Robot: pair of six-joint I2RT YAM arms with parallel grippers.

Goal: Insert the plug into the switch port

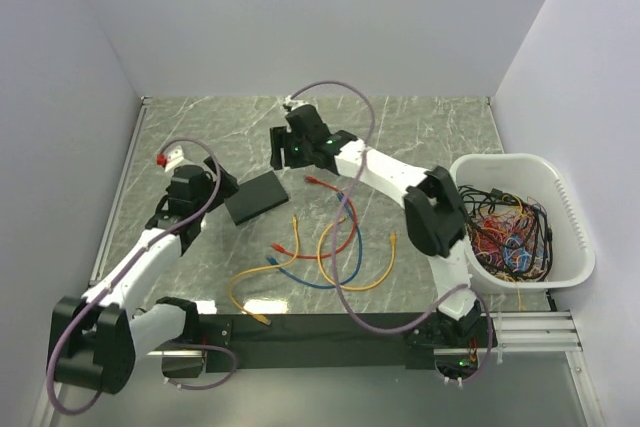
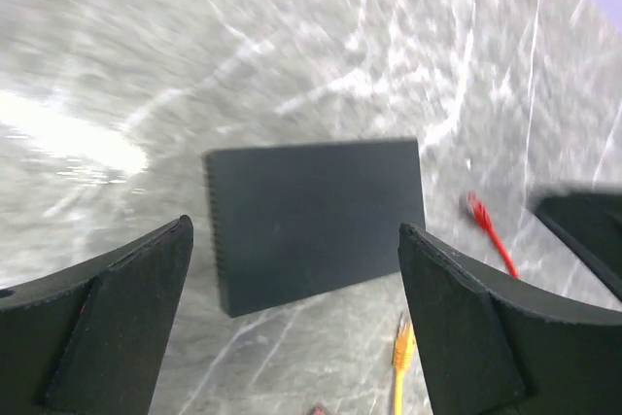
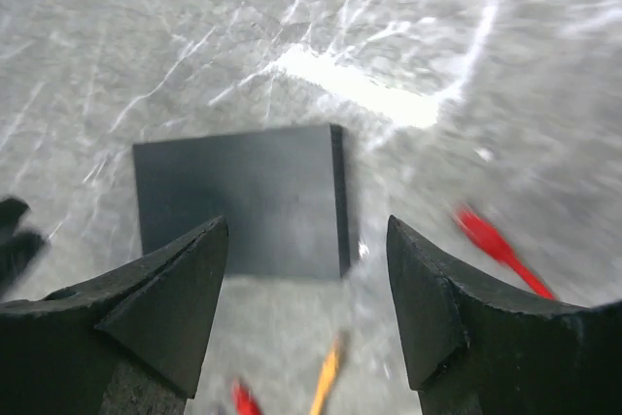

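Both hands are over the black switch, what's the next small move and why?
Probably lower the left hand and close on the switch to steady it: it lies framed by that open hand, and the right hand is open and empty too.

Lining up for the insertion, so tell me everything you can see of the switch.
The switch is a flat matte-black rectangular box lying flat, skewed, on the grey marbled table, left of the loose cables. One edge looks finely ribbed. Its sockets cannot be made out; nothing is visibly plugged in; only the table touches it.
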